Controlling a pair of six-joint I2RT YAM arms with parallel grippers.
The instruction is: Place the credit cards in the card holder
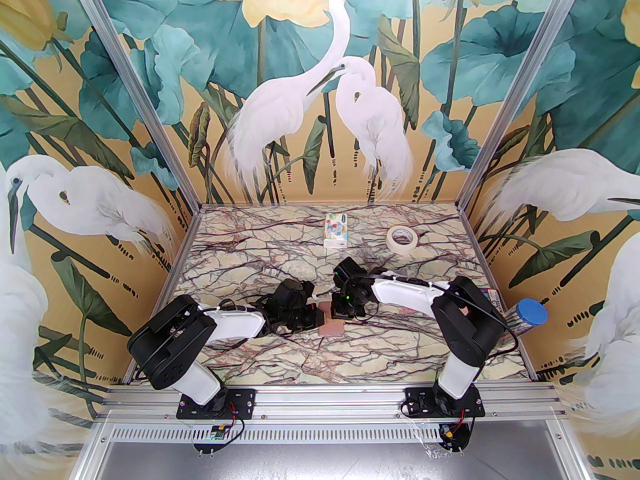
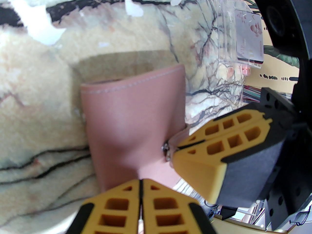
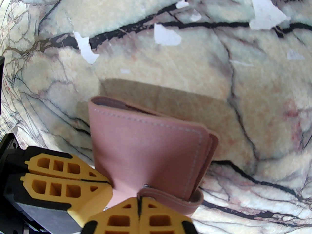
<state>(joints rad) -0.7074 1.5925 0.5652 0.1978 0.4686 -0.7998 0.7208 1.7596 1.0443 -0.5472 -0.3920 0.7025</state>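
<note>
The card holder [image 1: 332,327] hangs at the centre of the top view, pinched from both sides between my two arms. Its shadow lies apart from it in the wrist views, so I judge it is lifted a little off the desk [image 1: 260,253]. My left claw [image 2: 140,196] is clamped tight on the near edge of its body, at the bottom of the left wrist view. My right claw [image 3: 139,208] is clamped on the strap-like flap [image 3: 170,200] at the bottom of its own view, right by the metal snap stud [image 3: 146,186]. The stud shows bare, so the snap looks undone.

I read this as the opening step. To do it well I would use the left claw as a firm anchor and peel the flap away with the right in a slow arc, not a straight tug, so the soft material slips from neither pinch. Then I would lay the holder down spread flat before letting go.

The holder is dusty pink and leather-like, with pale stitching along its edges. It is folded, its layers showing at the far edge, and it bows where the claws pull.

The credit cards [image 2: 249,41] lie pale at the upper right of the left wrist view, in or on a clear plastic box [image 2: 225,28], I cannot tell which, well apart from the holder.
</note>
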